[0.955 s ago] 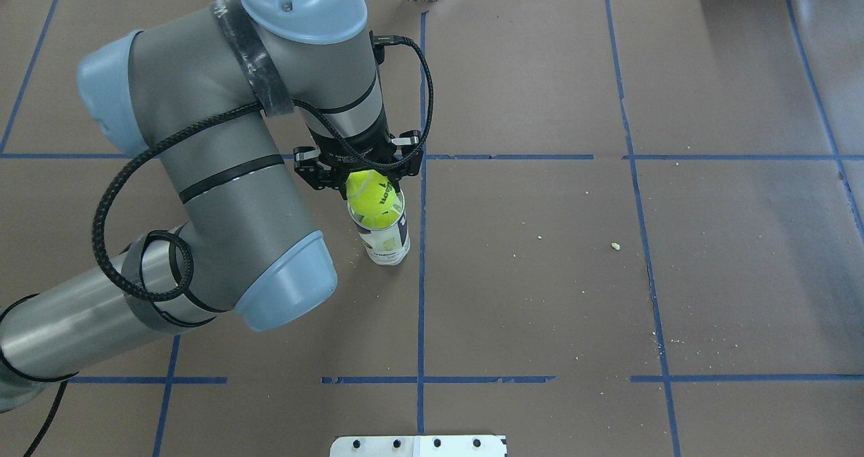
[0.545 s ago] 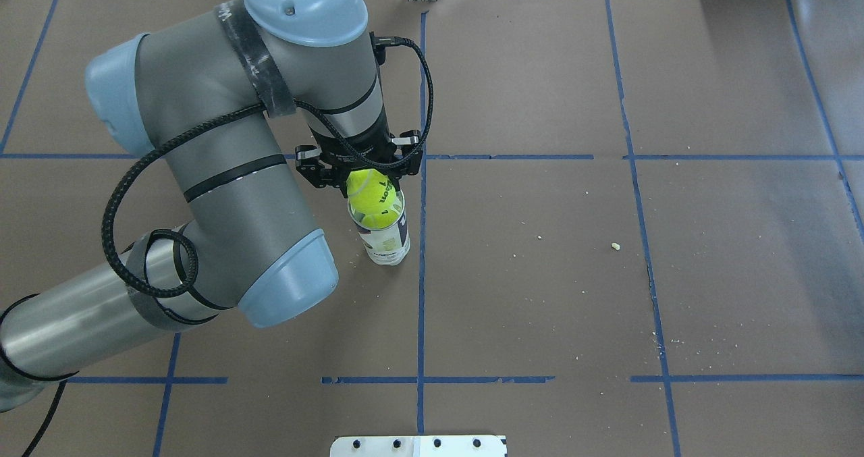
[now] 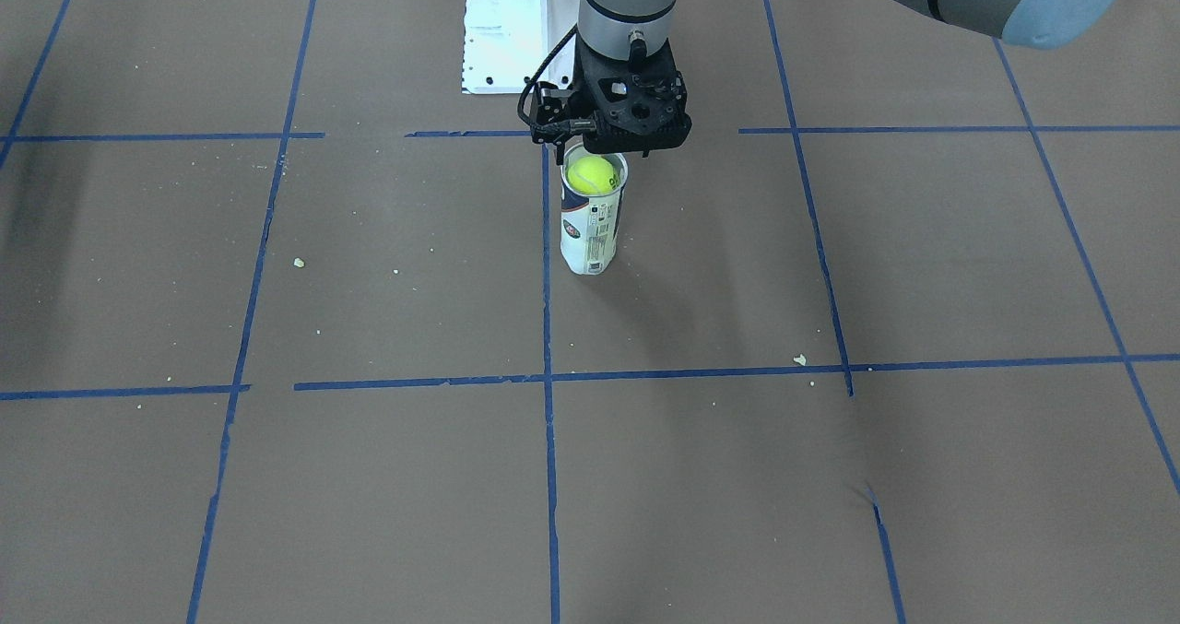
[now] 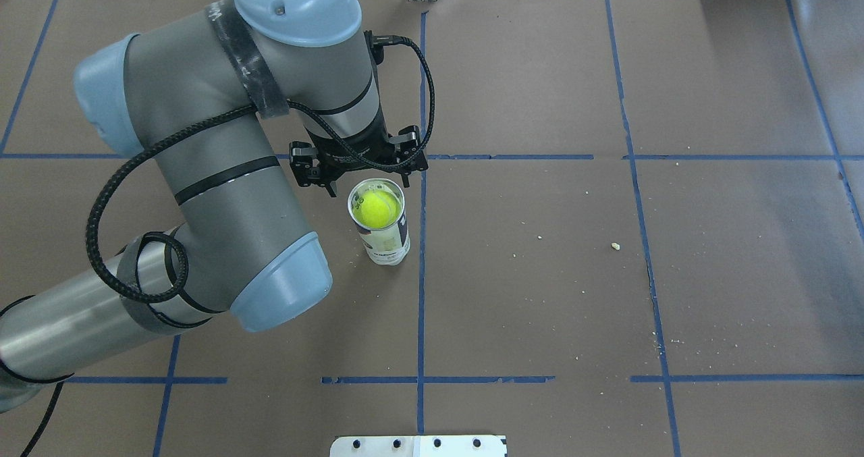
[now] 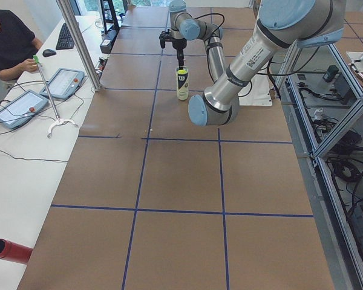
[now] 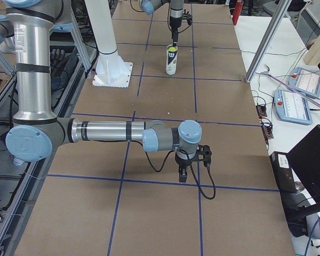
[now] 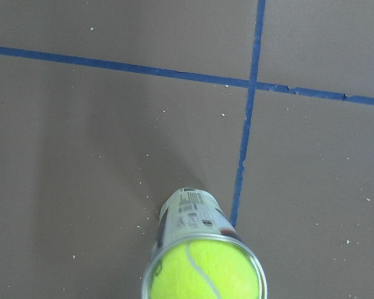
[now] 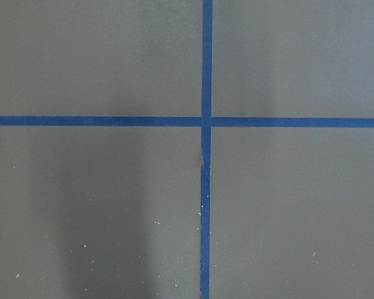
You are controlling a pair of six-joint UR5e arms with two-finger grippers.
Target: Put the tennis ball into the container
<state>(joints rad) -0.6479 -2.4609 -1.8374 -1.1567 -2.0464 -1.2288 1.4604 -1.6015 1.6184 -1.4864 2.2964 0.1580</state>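
The neon yellow-green tennis ball (image 4: 378, 208) sits inside the clear container (image 4: 389, 242), just below its silvery rim. The labelled container stands upright on the brown table beside a blue tape line. From the front, the ball (image 3: 592, 175) shows in the mouth of the container (image 3: 590, 237). My left gripper (image 4: 359, 175) hovers right above the rim, open and holding nothing. Its wrist view looks down on the ball (image 7: 202, 274) in the container (image 7: 188, 210). My right gripper (image 6: 190, 166) hangs low over bare table far from the tube; I cannot tell if it is open or shut.
The white pedestal base (image 3: 502, 34) stands behind the container on the robot's side. Small crumbs (image 4: 615, 246) dot the brown paper. Operator tablets (image 5: 63, 81) and a red tube (image 5: 9, 251) lie on the side table beyond the left end.
The left gripper opened and let go of the ball, which dropped from on top of the rim down into the container. The gripper has drawn back slightly.
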